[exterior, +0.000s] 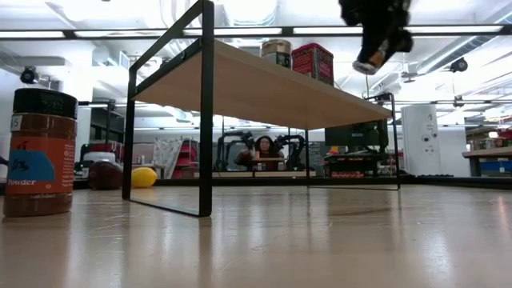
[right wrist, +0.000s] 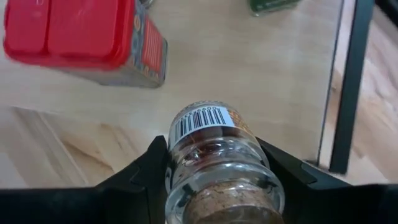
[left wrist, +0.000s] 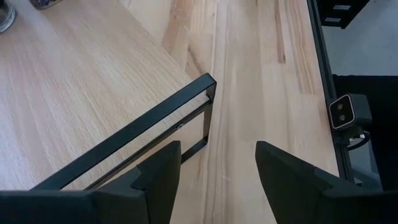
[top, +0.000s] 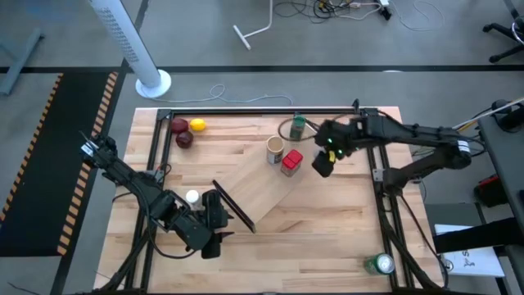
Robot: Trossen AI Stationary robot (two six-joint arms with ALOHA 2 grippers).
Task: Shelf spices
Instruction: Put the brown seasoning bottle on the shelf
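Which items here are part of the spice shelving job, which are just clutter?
Job:
shelf
red boxy jar
tan jar
green-lidded jar
white-lidded jar
black-lidded jar
clear jar in the right gripper

Clutter:
fruits
green can

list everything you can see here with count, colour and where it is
shelf: one, pale wood with black end rails, mid-table
red boxy jar: one, on the shelf
tan jar: one, on the shelf beside the red one
green-lidded jar: one, at the shelf's far end
white-lidded jar: one, on the tabletop by the left arm
black-lidded jar: one, orange label, on the tabletop
clear jar: one, barcode label, held above the shelf
fruits: three, two dark red, one yellow, far-left corner
green can: one, near-right corner
left gripper: open, empty, by the shelf rail
right gripper: shut on the clear jar
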